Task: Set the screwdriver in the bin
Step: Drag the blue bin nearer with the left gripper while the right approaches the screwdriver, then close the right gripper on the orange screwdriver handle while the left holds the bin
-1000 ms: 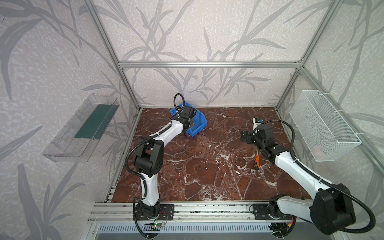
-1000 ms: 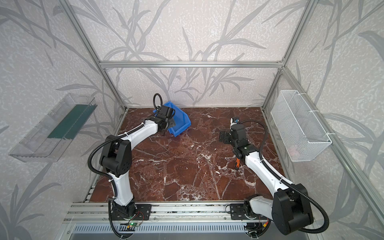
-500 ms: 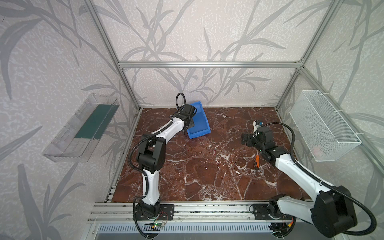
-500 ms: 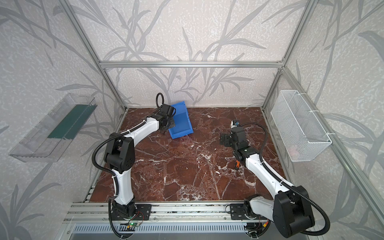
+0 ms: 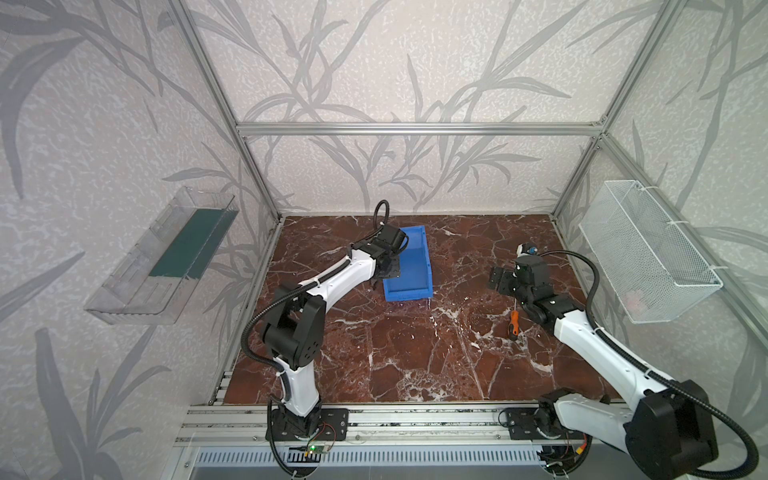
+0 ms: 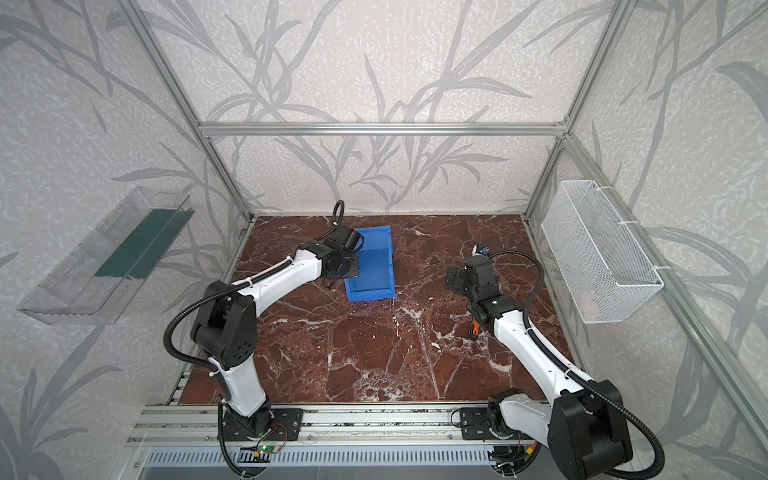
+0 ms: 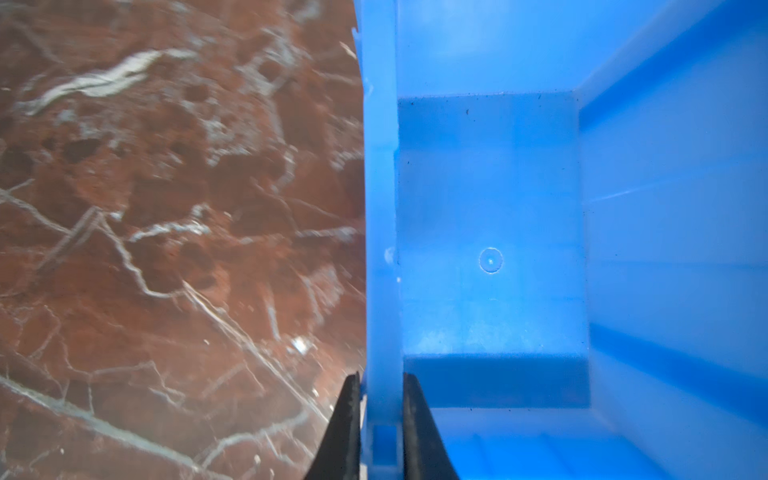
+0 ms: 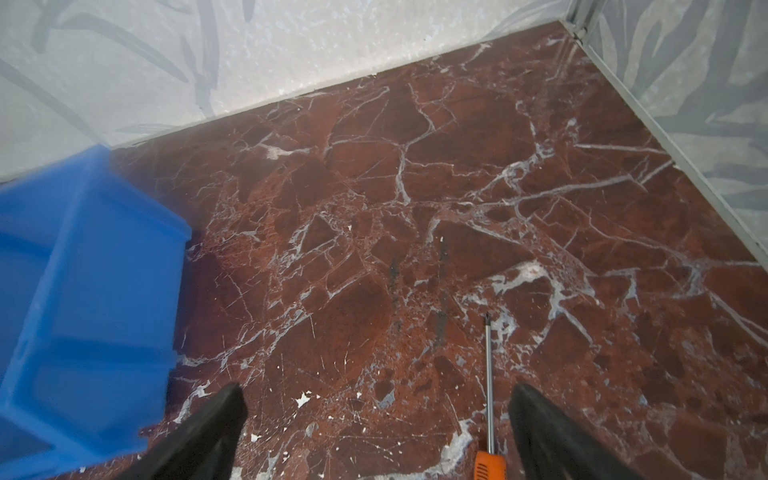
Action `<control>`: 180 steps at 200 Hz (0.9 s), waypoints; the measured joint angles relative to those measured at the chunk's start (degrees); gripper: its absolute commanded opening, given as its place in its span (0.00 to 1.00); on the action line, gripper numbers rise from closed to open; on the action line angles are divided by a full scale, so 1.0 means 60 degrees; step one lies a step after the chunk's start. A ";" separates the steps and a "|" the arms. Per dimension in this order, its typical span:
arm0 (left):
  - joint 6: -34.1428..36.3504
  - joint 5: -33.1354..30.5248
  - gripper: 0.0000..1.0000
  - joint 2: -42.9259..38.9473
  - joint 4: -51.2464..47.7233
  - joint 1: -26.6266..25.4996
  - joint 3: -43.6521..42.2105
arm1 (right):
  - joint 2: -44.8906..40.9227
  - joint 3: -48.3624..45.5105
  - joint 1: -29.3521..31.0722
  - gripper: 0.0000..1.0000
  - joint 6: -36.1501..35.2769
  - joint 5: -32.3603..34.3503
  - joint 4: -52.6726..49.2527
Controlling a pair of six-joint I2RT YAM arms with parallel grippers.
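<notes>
On bin (image 7: 380, 208) wall, left gripper (image 7: 378, 382) clamped; right gripper (image 8: 376, 390) spread wide near screwdriver (image 8: 489, 374).

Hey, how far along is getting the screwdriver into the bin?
Done: nothing is delivered; the bin looks empty. In hand: the left hand is shut on the bin's side wall, and the right hand is open above the screwdriver, which lies on the table. Left: grasp the screwdriver, carry it over, release it into the bin.
</notes>
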 measured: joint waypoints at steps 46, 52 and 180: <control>-0.0528 0.0561 0.13 -0.0229 0.0295 -0.0896 -0.0397 | -0.0248 0.0004 -0.0219 0.99 0.0619 -0.0178 -0.0510; -0.0652 0.0645 0.14 -0.0215 0.0331 -0.0943 -0.0393 | -0.0255 0.0011 -0.0219 0.99 0.0667 -0.0226 -0.0594; 0.0029 0.1330 0.99 -0.0812 0.0481 -0.2259 0.1246 | -0.0259 0.0040 -0.0401 0.99 0.0382 -0.0860 -0.1752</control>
